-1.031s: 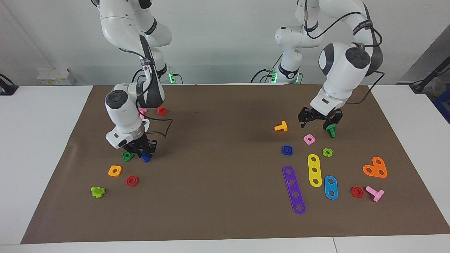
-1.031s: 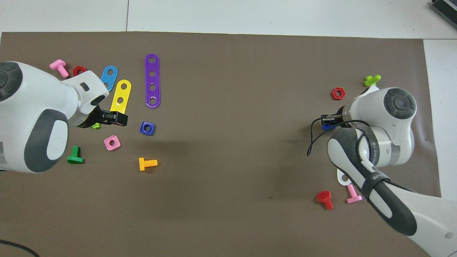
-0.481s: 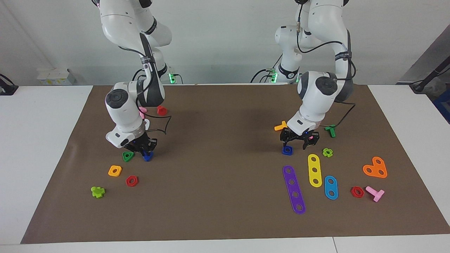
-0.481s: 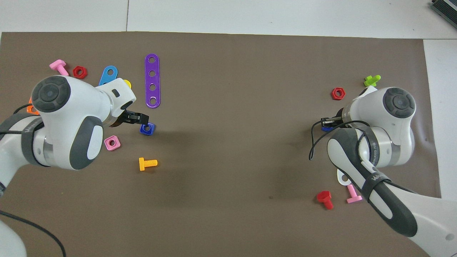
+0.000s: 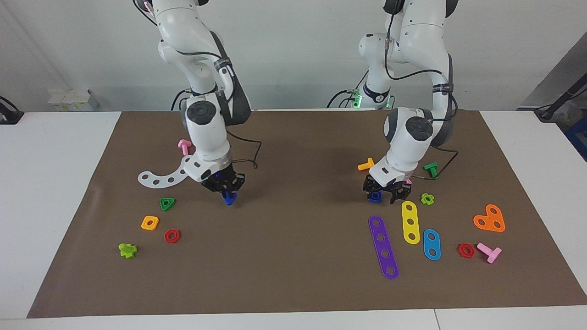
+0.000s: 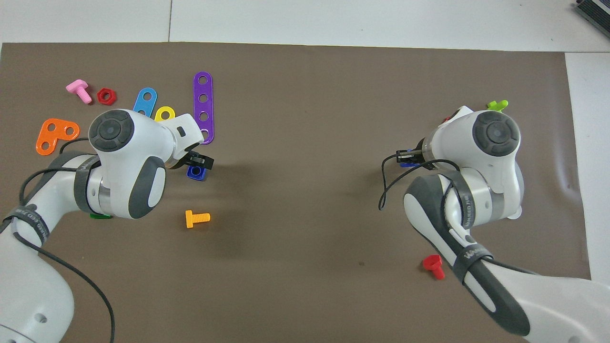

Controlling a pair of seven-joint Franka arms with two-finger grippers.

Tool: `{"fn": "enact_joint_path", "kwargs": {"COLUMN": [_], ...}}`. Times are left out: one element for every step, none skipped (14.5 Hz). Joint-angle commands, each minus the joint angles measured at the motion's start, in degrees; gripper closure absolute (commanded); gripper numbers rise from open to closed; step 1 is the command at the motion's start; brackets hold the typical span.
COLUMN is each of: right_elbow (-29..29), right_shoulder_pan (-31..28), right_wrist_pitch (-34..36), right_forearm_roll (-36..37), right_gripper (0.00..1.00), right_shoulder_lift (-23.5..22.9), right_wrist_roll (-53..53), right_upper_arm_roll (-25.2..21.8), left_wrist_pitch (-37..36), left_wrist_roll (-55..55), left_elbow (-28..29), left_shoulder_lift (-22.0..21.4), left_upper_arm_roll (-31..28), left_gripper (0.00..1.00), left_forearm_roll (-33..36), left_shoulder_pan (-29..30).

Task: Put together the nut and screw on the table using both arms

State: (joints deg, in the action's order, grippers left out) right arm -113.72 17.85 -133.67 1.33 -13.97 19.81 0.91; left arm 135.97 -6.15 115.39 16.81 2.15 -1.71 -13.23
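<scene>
From my console I see the right arm bent down from its base, wrist pointing steeply at the desk point(image 5: 69, 192), its right claw point(image 5: 226, 189) pressed together on the screw point(image 5: 229, 197), a small dark-blue plastic bolt whose roughly triangular head hangs just under the fingertips, lifted clear of the brown mat point(image 5: 293, 256). In the overhead view that claw point(image 6: 409, 155) pokes out from under the white wrist housing with a sliver of blue at its tip. The left arm folds down the same way, its round grey-capped joint above the left claw point(image 5: 384, 192), which stands low over the nut point(image 5: 375, 196), a dark-blue square of smooth plastic with rounded corners and a round centre hole, lying flat on the mat. The fingers straddle the nut; I cannot tell whether they press it yet. From overhead the nut point(image 6: 196, 172) sits directly under the left claw point(image 6: 199, 162). Just beside the left claw lie a yellow three-hole strip point(image 5: 411, 222) and a purple four-hole strip point(image 5: 383, 247), both flat and glossy, and a small lime-green flower-shaped piece point(image 5: 427, 198). Near the right claw a white curved perforated strip point(image 5: 163, 176) rests flat, with a green triangular nut point(image 5: 167, 203) just beside it.
</scene>
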Motion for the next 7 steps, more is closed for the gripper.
{"fn": "enact_joint_path", "kwargs": {"right_elbow": [2.7, 3.3, 4.4, 4.7, 4.8, 4.9, 5.3], "right_shoulder_pan": [4.5, 6.1, 7.4, 8.3, 10.3, 11.4, 12.4], "right_wrist_pitch": [0.3, 0.3, 0.3, 0.3, 0.3, 0.3, -0.1], "right_forearm_roll": [-0.9, -0.9, -1.0, -0.9, -1.0, -0.9, -0.8], "right_gripper": [1.00, 1.00, 1.00, 1.00, 1.00, 1.00, 1.00], "right_shoulder_lift": [-0.7, -1.2, -2.0, -2.3, -2.4, -2.6, -3.6], "right_wrist_roll": [8.0, 9.9, 12.2, 14.2, 15.6, 17.3, 19.1], "right_upper_arm_roll": [-0.2, -0.2, -0.1, -0.1, -0.1, -0.1, -0.1], "left_wrist_pitch": [0.7, 0.7, 0.7, 0.6, 0.6, 0.4, 0.1], "left_wrist_roll": [-1.4, -1.3, -1.3, -1.3, -1.3, -1.3, -1.3], "left_elbow": [2.2, 2.6, 3.2, 3.5, 3.9, 3.9, 3.9], "left_shoulder_lift": [-0.5, -0.5, -0.5, -0.6, -0.6, -0.6, -0.6], "left_upper_arm_roll": [-0.4, -0.4, -0.5, -0.4, -0.5, -0.5, -0.5], "left_gripper": [0.19, 0.20, 0.21, 0.22, 0.23, 0.24, 0.27], "left_forearm_roll": [-0.9, -0.9, -0.9, -0.9, -0.9, -0.9, -0.9], "left_shoulder_pan": [-0.7, -0.7, -0.8, -0.8, -0.9, -0.9, -1.0]}}
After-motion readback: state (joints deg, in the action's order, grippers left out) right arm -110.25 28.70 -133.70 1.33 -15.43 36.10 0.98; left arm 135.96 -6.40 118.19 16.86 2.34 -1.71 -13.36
